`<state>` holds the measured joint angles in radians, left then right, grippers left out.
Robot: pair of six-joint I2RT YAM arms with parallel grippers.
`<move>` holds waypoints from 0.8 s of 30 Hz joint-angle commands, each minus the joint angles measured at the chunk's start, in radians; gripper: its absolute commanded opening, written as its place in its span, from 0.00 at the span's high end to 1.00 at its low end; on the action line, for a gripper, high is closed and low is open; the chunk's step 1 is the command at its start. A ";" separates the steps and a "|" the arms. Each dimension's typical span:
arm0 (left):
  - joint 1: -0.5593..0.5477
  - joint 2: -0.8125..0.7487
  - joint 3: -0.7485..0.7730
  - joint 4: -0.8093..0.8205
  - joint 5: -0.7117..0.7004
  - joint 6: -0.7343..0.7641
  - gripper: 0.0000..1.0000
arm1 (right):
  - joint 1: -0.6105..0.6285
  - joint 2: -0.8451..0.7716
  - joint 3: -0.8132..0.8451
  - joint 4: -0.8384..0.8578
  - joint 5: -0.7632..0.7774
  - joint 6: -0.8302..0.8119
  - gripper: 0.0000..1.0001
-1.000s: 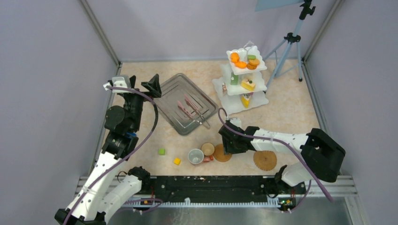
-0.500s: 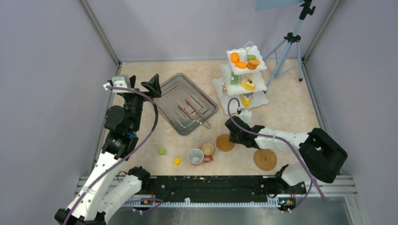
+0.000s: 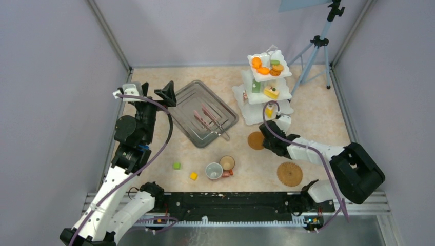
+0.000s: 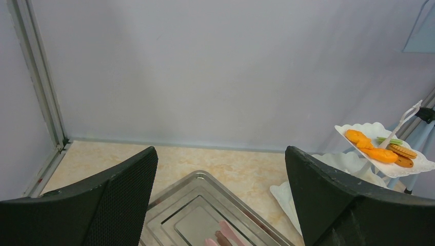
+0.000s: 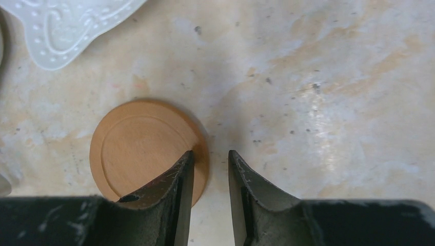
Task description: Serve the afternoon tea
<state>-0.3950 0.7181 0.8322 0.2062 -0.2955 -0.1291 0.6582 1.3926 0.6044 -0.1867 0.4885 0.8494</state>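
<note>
My right gripper (image 3: 263, 140) is low over the table in front of the white three-tier stand (image 3: 250, 97). Its jaws stand a narrow gap apart around the rim of a brown round mat (image 3: 255, 140). In the right wrist view the left finger lies on the mat (image 5: 138, 143), and the gripper (image 5: 211, 152) has the mat's edge in its gap. The second mat (image 3: 290, 174) lies near the front right. Two cups (image 3: 214, 170) (image 3: 227, 163) stand front centre. Pastries sit on the stand. My left gripper (image 3: 149, 91) is wide open and empty above the tray's far left corner (image 4: 220, 151).
A grey steel tray (image 3: 187, 97) with pink tongs (image 3: 210, 120) lies left of centre. A green cube (image 3: 176, 165) and a yellow cube (image 3: 193, 176) lie front left. A tripod (image 3: 315, 51) stands at the back right. The stand's bottom plate (image 5: 72, 25) is close ahead of my right fingers.
My right gripper has moved back and to the right, from beside the cups towards the stand, and the brown mat has come with it. The left arm has not moved.
</note>
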 commanded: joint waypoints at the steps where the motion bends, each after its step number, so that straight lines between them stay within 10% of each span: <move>1: -0.001 -0.004 0.023 0.020 0.016 -0.011 0.01 | -0.062 -0.042 -0.057 -0.059 0.031 -0.024 0.70; 10: -0.001 0.000 0.022 0.021 0.014 -0.011 0.01 | -0.086 -0.086 -0.021 0.008 -0.063 -0.172 0.63; 16: 0.000 0.001 0.024 0.019 0.017 -0.011 0.01 | 0.129 -0.276 0.166 -0.191 0.049 -0.345 0.33; 21: 0.000 0.000 0.024 0.017 0.020 -0.012 0.01 | 0.193 -0.182 0.243 -0.167 -0.435 -0.422 0.27; 24: 0.000 0.003 0.024 0.018 0.017 -0.011 0.01 | 0.327 -0.080 0.303 -0.242 -0.377 -0.391 0.27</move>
<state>-0.3950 0.7181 0.8322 0.2058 -0.2848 -0.1303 0.8631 1.1896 0.8616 -0.3260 0.2340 0.4885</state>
